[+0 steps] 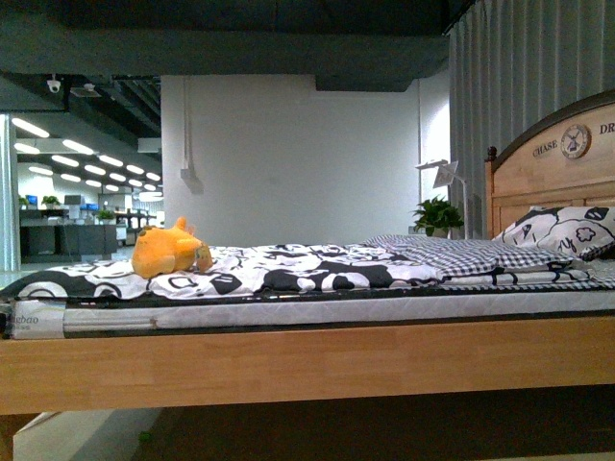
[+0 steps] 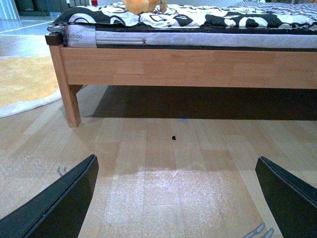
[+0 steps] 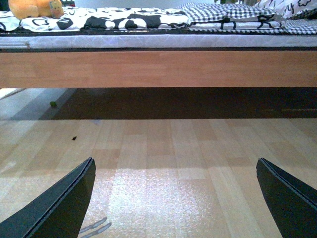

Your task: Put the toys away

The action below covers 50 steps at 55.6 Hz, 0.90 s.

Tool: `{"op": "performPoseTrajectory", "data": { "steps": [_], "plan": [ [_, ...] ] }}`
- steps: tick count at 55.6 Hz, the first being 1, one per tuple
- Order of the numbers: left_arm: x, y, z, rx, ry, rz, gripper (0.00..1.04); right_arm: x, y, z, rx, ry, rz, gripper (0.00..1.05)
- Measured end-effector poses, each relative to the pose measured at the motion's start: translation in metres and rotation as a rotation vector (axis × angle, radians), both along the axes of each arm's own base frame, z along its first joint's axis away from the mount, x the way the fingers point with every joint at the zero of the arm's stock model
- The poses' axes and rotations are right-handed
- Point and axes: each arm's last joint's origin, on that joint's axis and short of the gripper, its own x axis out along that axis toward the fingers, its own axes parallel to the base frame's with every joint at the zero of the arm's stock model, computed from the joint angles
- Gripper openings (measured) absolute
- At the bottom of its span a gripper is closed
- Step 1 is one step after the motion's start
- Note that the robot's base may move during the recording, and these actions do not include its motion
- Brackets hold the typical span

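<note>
A wooden bed (image 1: 288,370) spans the front view, headboard at the right. A black-and-white patterned duvet (image 1: 288,271) covers it. The orange-yellow plush animal (image 1: 169,252) lies on the duvet near the foot end, its long axis along the bed's length. I cannot tell which way its face points. Left gripper (image 2: 177,158) and right gripper (image 3: 176,159) are spread wide above the wood floor (image 2: 163,148), holding nothing.

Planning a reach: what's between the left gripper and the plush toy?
Left wrist view: from left gripper, wood floor with dark speck, then side rail and mattress edge below plush toy.
</note>
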Motion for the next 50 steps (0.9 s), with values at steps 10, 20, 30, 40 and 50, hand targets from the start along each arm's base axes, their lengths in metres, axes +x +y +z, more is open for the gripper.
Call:
{"op": "performPoseTrajectory", "data": {
  "steps": [10,20,30,40,50],
  "plan": [
    [0.0,0.0,0.0,0.0,0.0,0.0,0.98,0.0,0.0,0.0,0.0,0.0,0.0,0.98],
    [0.0,0.0,0.0,0.0,0.0,0.0,0.98,0.0,0.0,0.0,0.0,0.0,0.0,0.98],
    [0.0,0.0,0.0,0.0,0.0,0.0,0.98,0.0,0.0,0.0,0.0,0.0,0.0,0.98],
    [0.0,0.0,0.0,0.0,0.0,0.0,0.98,0.0,0.0,0.0,0.0,0.0,0.0,0.98],
    [0.0,0.0,0.0,0.0,0.0,0.0,0.98,0.0,0.0,0.0,0.0,0.0,0.0,0.98]
  ]
}}
